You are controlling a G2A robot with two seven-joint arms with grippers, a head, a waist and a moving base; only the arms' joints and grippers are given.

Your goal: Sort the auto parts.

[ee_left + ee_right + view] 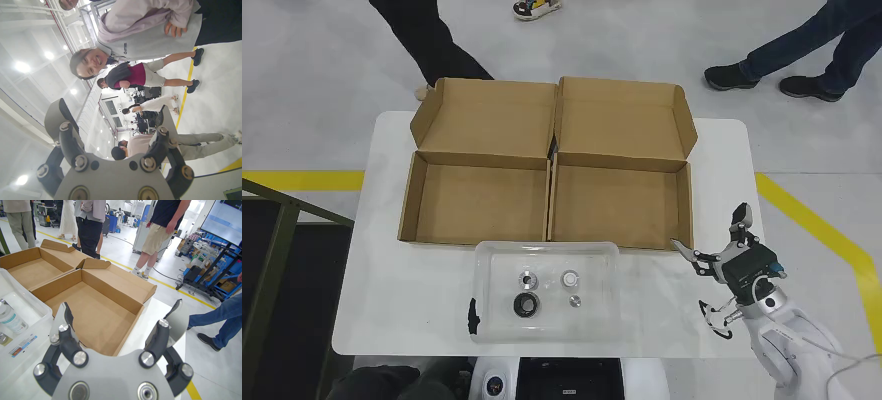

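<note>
Both sets of jaws stood apart, right gripper [122, 305] and left gripper [112, 106]. We judged the black ring [527, 306] in the clear bin [598, 264] light, rigid and slippery, best pinched across its rim.

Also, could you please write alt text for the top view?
Two empty cardboard boxes sit side by side on a white table, with a clear tub of parts in front. The right gripper hovers open near the table's right edge.
</note>
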